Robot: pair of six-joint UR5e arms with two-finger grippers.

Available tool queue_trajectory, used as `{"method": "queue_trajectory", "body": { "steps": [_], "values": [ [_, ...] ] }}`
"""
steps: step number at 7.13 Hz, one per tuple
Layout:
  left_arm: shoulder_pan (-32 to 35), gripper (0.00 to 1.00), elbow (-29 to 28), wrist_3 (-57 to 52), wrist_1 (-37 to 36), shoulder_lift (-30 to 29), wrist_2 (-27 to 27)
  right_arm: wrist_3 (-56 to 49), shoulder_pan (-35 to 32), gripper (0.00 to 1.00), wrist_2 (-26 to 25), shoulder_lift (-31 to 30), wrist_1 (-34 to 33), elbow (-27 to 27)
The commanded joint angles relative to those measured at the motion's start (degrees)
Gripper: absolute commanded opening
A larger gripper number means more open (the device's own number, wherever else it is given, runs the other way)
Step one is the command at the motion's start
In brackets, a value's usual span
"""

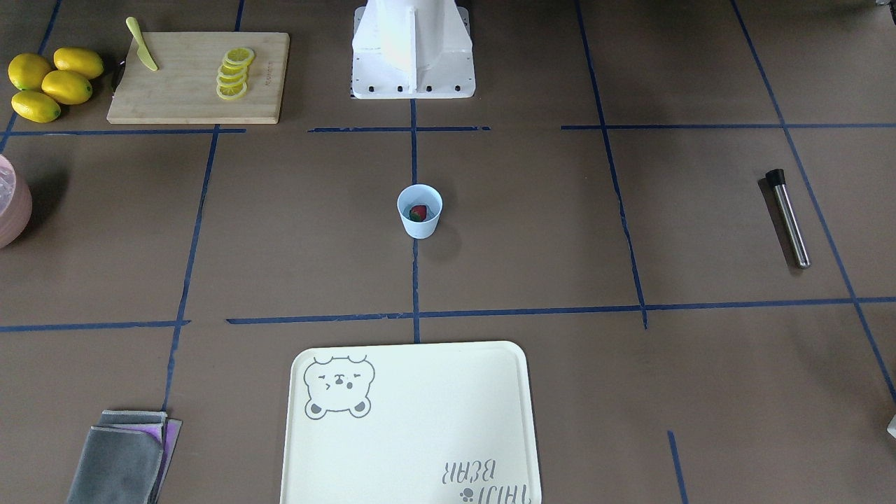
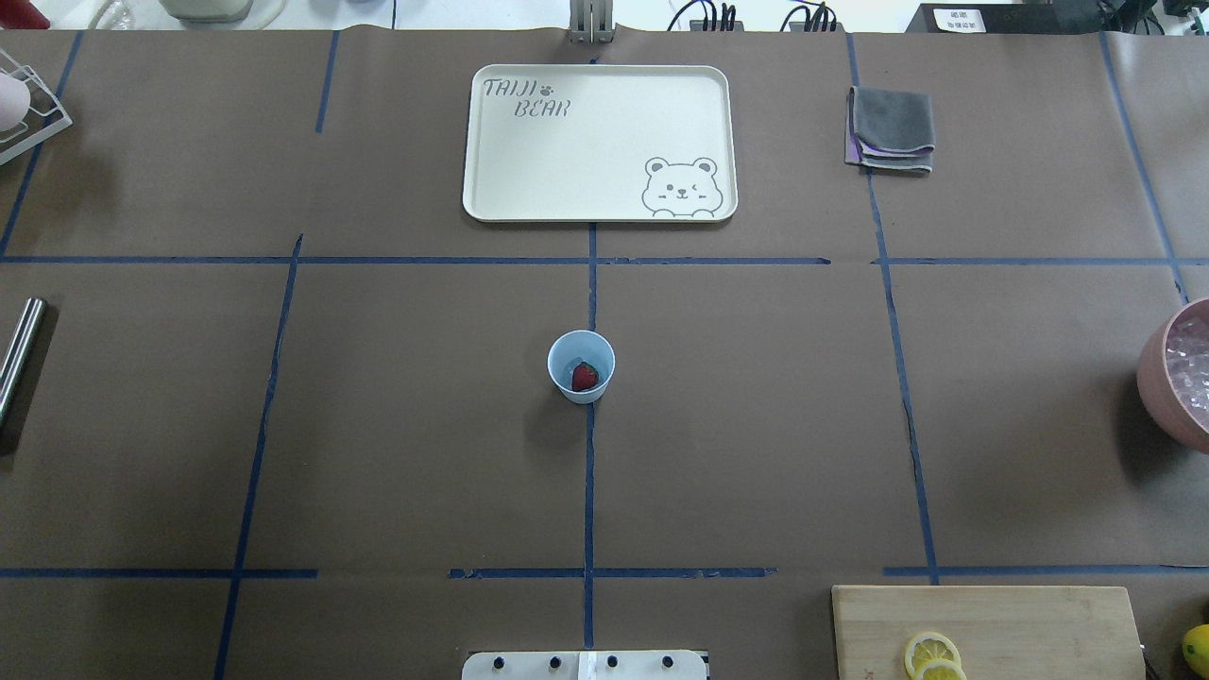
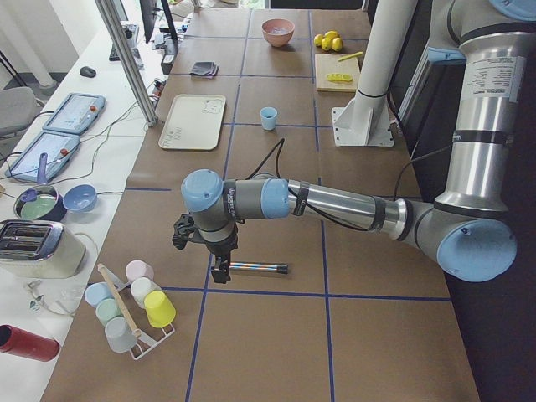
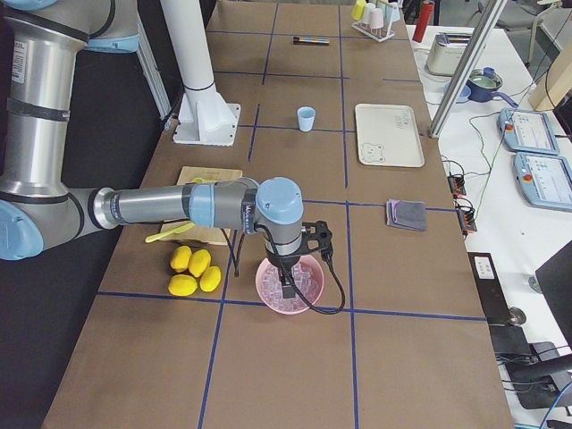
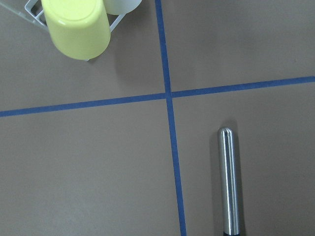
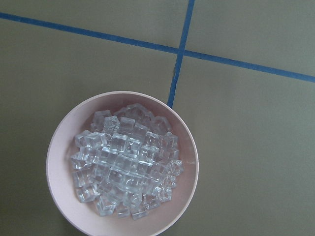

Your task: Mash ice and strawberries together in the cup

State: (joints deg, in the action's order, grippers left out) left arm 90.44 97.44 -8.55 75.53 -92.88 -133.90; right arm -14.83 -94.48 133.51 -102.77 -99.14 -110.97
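You see the cup [image 1: 420, 227] upright at the desk's middle, with the strawberry [image 1: 418, 213] inside. The ice [image 6: 125, 164] fills the pink bowl [image 6: 58, 167] at the right edge, under the right gripper [image 4: 286, 288]. The left gripper [image 3: 219, 270] hangs by the metal rod [image 5: 229, 182] near the left edge. You cannot tell if either gripper is wide or narrow

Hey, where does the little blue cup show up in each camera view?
Exterior front-facing: cup at centre, above the tray.
Overhead exterior: cup at centre, below the tray.
Exterior left: cup upper middle, right of the tray.
Exterior right: cup upper middle, left of the tray.
Left wrist-mounted: not in it.
Right wrist-mounted: not in it.
Shared landmark: the tray.
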Motion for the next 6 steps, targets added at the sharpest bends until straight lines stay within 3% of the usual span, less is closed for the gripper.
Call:
{"method": "queue_trajectory", "body": {
  "steps": [1,3,6],
  "values": [
    [0.2,1.00,-0.4,-0.4,3.8,1.2,-0.7,0.5,0.0,0.99,0.0,-0.1,0.0,0.0],
    [0.3,1.00,-3.2,-0.3,12.8,2.0,-0.9,0.6,0.0,0.99,0.0,-0.1,0.0,0.0],
    [0.3,1.00,-3.4,-0.5,12.4,2.0,-0.3,0.5,0.0,0.99,0.1,-0.2,0.0,0.0]
  ]
}}
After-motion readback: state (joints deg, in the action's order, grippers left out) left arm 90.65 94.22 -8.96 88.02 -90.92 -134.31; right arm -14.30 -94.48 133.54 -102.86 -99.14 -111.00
